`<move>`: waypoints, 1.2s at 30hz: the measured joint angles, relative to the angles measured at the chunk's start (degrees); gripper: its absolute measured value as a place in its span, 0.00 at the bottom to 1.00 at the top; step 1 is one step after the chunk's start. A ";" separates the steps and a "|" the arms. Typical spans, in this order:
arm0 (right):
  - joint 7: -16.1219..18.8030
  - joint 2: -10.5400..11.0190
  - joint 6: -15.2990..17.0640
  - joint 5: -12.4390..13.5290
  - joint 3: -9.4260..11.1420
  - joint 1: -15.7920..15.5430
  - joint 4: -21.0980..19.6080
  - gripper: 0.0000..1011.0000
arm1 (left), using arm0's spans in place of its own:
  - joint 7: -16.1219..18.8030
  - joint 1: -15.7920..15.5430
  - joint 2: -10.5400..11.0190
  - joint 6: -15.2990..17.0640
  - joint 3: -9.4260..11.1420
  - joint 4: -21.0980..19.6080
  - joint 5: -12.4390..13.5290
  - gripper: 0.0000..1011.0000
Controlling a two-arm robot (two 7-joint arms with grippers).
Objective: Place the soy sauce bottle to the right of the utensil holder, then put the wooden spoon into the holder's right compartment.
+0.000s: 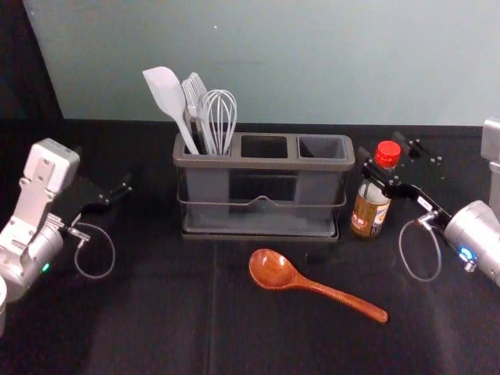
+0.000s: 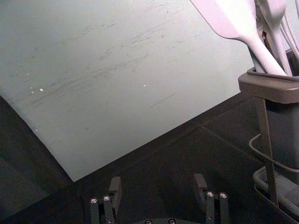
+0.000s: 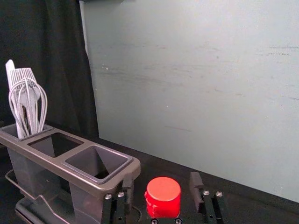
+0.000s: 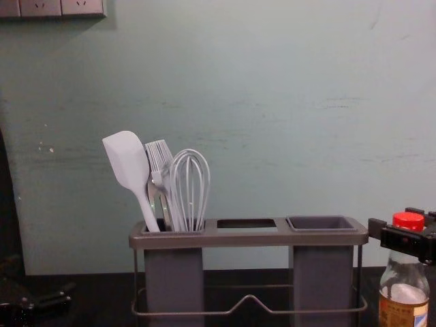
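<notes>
The soy sauce bottle (image 1: 370, 209) stands upright on the table just right of the utensil holder (image 1: 264, 162). My right gripper (image 1: 387, 156) is open around its upper part; in the right wrist view, the red cap (image 3: 163, 197) sits between the separated fingers of the right gripper (image 3: 161, 193). The bottle (image 4: 404, 289) is also beside the holder in the chest view. In front of the holder lies the wooden spoon (image 1: 316, 287), bowl toward the left. My left gripper (image 1: 109, 195) waits left of the holder; the left wrist view has the left gripper (image 2: 158, 191) open and empty.
A white spatula (image 1: 166, 92), a fork-like utensil and a whisk (image 1: 221, 117) stand in the holder's left compartment. Its right compartment (image 3: 98, 162) has nothing visible inside. A pale wall (image 4: 272, 102) rises behind the black table (image 1: 141, 312).
</notes>
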 joint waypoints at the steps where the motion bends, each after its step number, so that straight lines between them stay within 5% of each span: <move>1: 0.00 0.02 0.00 0.05 0.07 -0.11 -0.19 0.76 | 0.00 0.00 0.00 0.00 0.00 0.00 0.00 0.99; 10: -1.23 0.90 0.07 -0.05 1.74 -2.99 -3.96 0.99 | 0.00 0.00 0.00 0.00 0.00 0.00 0.01 0.99; 36: -1.07 3.91 -2.07 2.47 8.46 -17.31 -14.94 0.99 | 0.00 0.00 0.00 0.00 0.00 0.00 0.01 0.99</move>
